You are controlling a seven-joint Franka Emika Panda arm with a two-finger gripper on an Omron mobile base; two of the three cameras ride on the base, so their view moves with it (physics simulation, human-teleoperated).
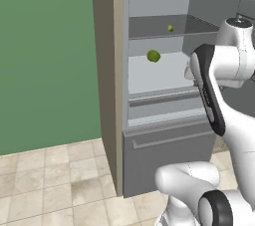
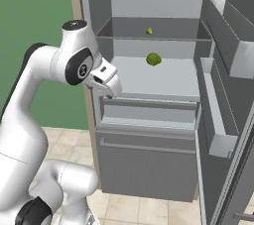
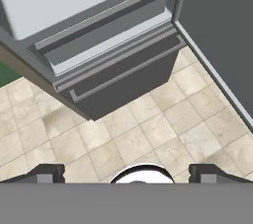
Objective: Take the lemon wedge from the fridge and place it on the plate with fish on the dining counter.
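lemon wedge (image 2: pixel 149 31) — upper fridge (image 2: pixel 149 169) shelf

No text, label, brand, number or sign is showing legibly anywhere in these views.

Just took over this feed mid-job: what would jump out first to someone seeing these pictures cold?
The fridge stands wide open, its door swung to the right. On the upper shelf near the back sits the tiny lemon wedge, and on the shelf below it a larger round green fruit. The white arm is folded in front of the lower shelf, short of both fruits.
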